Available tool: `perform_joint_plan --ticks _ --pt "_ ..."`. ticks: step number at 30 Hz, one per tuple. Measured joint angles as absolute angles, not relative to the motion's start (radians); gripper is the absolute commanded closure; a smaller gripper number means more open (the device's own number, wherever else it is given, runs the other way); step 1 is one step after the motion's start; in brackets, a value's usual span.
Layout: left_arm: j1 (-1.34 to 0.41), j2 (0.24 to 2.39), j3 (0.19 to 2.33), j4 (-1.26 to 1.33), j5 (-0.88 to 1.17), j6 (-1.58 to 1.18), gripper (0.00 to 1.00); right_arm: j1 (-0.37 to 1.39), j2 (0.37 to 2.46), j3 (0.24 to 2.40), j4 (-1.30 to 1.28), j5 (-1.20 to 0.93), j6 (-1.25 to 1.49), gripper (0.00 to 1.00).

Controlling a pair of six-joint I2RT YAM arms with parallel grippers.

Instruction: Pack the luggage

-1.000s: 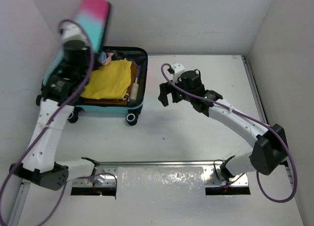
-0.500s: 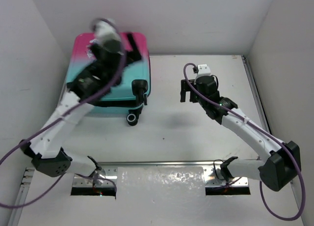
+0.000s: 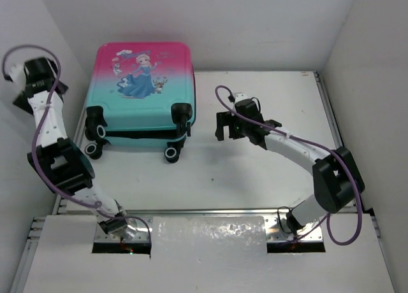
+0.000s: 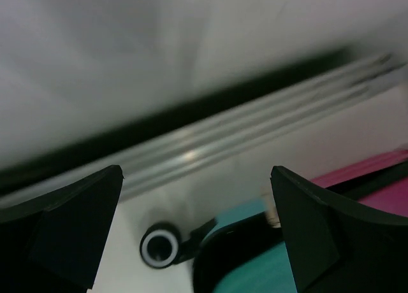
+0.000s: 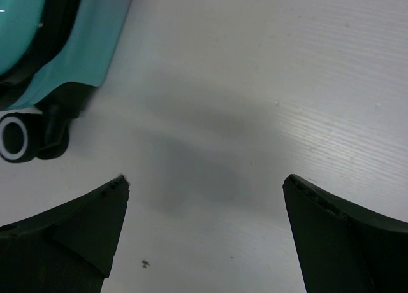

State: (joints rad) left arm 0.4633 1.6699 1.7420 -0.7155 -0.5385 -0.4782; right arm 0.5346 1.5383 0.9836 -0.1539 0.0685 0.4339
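Pink-teal luggage [image 3: 140,92] lies closed, princess side up

Nothing fancy in the background: a white table [image 3: 255,172] boxed in by plain white walls [image 3: 255,25] on three sides. A silvery metal rail [image 3: 332,121] runs down the right edge, and another metal strip [image 3: 210,211] crosses the near edge, with a crinkly, frosted-looking sheet [image 3: 210,237] just in front of it. Up close the tabletop looks finely ribbed, with one tiny dark speck [image 5: 145,264]. There's also a grooved rail [image 4: 210,146] at the foot of a wall, though it's pretty blurry.
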Motion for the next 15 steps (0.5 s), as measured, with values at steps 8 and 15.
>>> perform_joint_plan --ticks 8,15 --pt "0.478 1.778 1.411 -0.641 -0.278 -0.523 0.02 0.579 1.563 0.971 -0.028 -0.071 0.51 0.01" --pt "0.479 1.69 1.148 -0.33 -0.119 -0.561 0.03 0.59 1.662 1.108 -0.163 -0.03 0.468 0.01"
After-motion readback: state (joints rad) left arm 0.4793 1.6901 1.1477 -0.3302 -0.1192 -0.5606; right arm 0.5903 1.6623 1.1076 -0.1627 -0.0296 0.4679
